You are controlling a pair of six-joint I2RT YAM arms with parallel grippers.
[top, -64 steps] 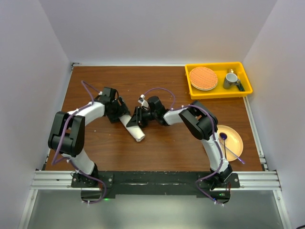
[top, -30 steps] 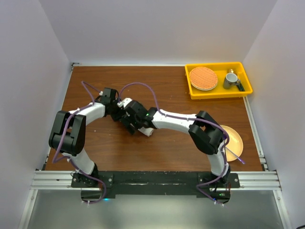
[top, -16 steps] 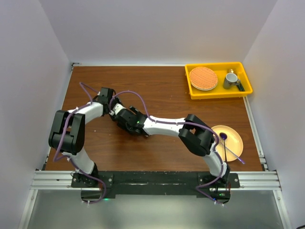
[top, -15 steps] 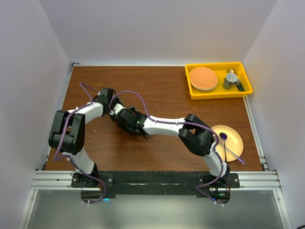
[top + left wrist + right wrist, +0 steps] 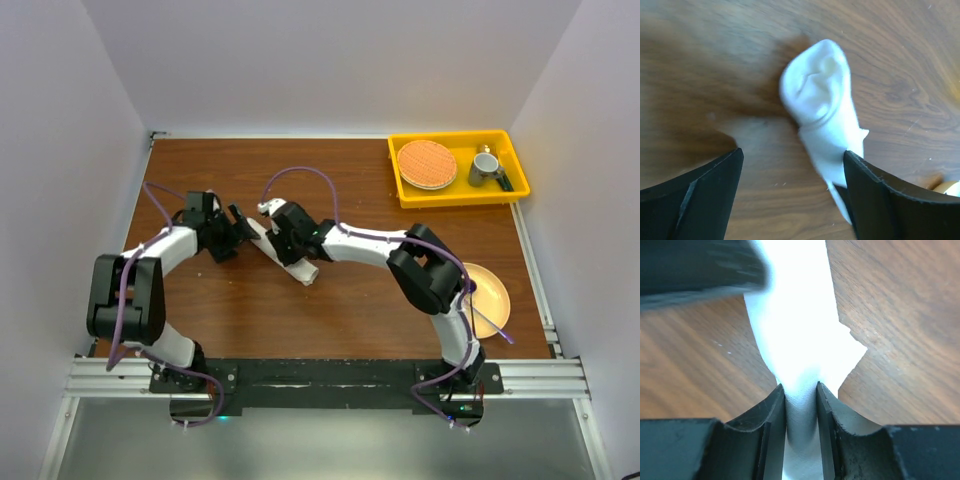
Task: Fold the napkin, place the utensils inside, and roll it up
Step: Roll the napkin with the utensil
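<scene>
The napkin (image 5: 303,270) is a tight white roll lying slantwise at the table's middle left. It also shows in the left wrist view (image 5: 822,100) and the right wrist view (image 5: 795,315). My right gripper (image 5: 281,233) is shut on the roll's upper part, and its fingers pinch the cloth between them (image 5: 800,400). My left gripper (image 5: 238,226) is open just left of the roll's far end. Its right finger (image 5: 890,200) touches the cloth and nothing lies between its jaws (image 5: 792,155). The gold fork is not in view.
A yellow tray (image 5: 455,195) at the back right holds a woven orange plate (image 5: 427,164) and a mug (image 5: 485,165). A yellow plate (image 5: 492,295) with a purple-ended silver utensil (image 5: 470,287) sits by the right arm's base.
My right arm has drawn back to the right from its far reach over the roll, so the roll shows again. My left gripper has moved left, off the roll, and stands open.
</scene>
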